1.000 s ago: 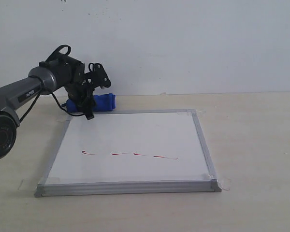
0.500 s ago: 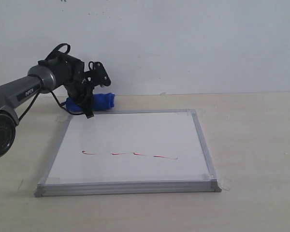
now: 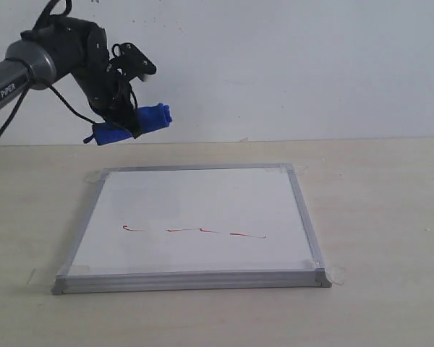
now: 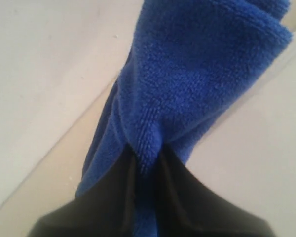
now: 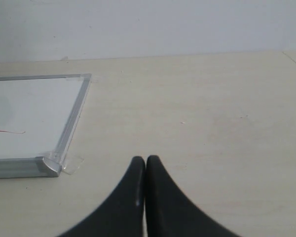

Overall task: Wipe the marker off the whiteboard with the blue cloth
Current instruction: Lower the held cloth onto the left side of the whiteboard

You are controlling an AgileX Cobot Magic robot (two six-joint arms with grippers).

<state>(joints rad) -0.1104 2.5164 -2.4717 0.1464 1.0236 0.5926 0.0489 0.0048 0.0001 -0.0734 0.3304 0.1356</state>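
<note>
The whiteboard (image 3: 195,217) lies flat on the table, and the marker (image 3: 195,231) runs as a thin wavy red line across its near half. High above the board's far left corner, my left gripper (image 3: 123,119) is shut on the blue cloth (image 3: 134,123), a rolled royal-blue bundle held clear of the table. In the left wrist view the blue cloth (image 4: 187,84) fills the picture, pinched between the black fingers (image 4: 113,197). My right gripper (image 5: 146,160) is shut and empty over bare table beside the whiteboard's corner (image 5: 49,165); the marker's end (image 5: 9,132) shows there.
Clear tape tabs (image 3: 337,274) hold the board's corners to the light wooden table (image 3: 376,210). A white wall (image 3: 289,65) rises right behind the table. The right arm does not show in the exterior view.
My left gripper has lifted the blue cloth off the table behind the board, rising well above the far left corner. The board and red line are unchanged.
</note>
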